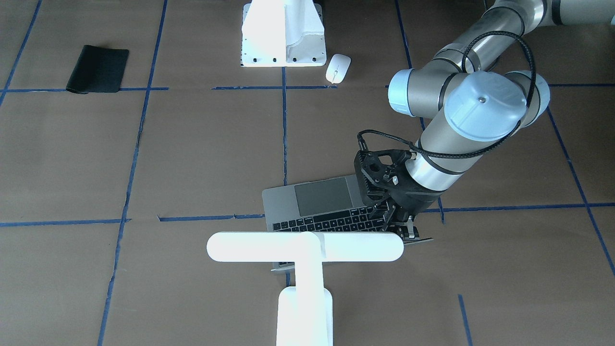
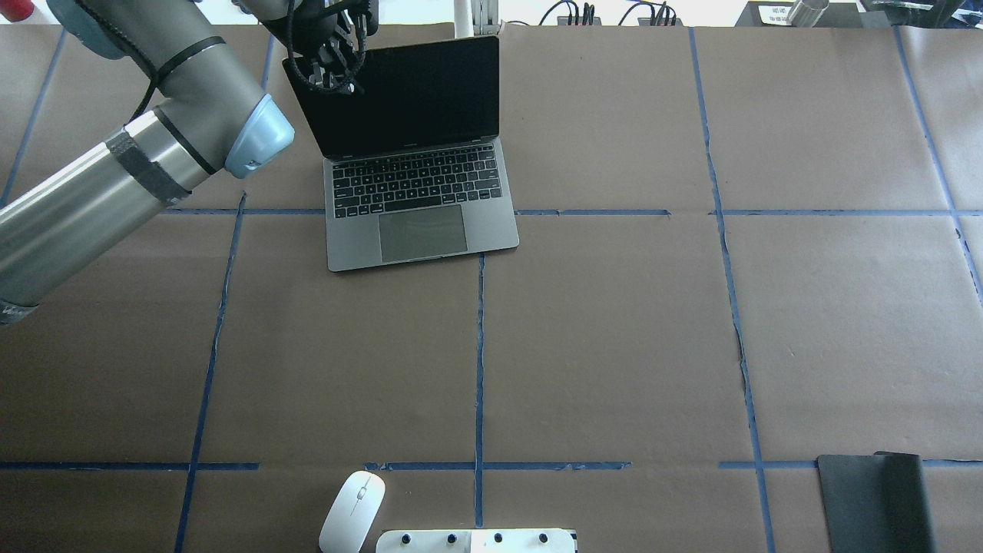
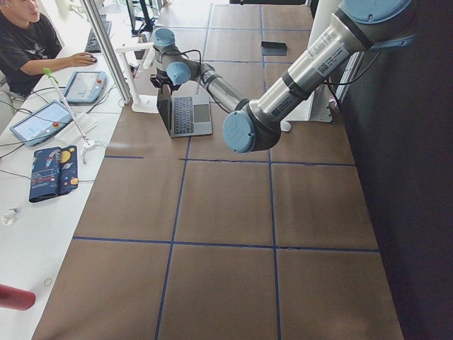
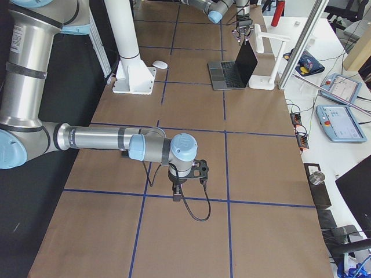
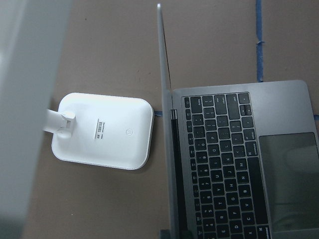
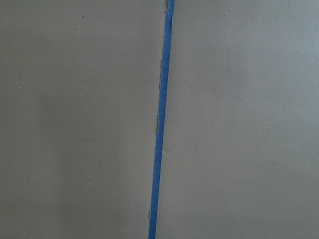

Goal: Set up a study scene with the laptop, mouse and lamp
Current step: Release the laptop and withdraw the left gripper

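Laptop (image 2: 422,180), open, lamp (image 1: 305,247) just behind its lid: thin, stiff, slippery metal, I judge, hinge delicate; take by lid's top corner, where my left gripper (image 2: 334,73) straddles it, clamped or not I cannot tell; right gripper (image 4: 175,194) empty, open or closed likewise unclear.

Table (image 2: 614,346): brown paper, gridded with blue tape (image 6: 160,124).
Mount (image 1: 283,36): white block with bolt holes.
Mat (image 1: 97,68): black, flat, well apart from the mount, along the same table edge.
Person (image 3: 28,39): seated far from the mount.
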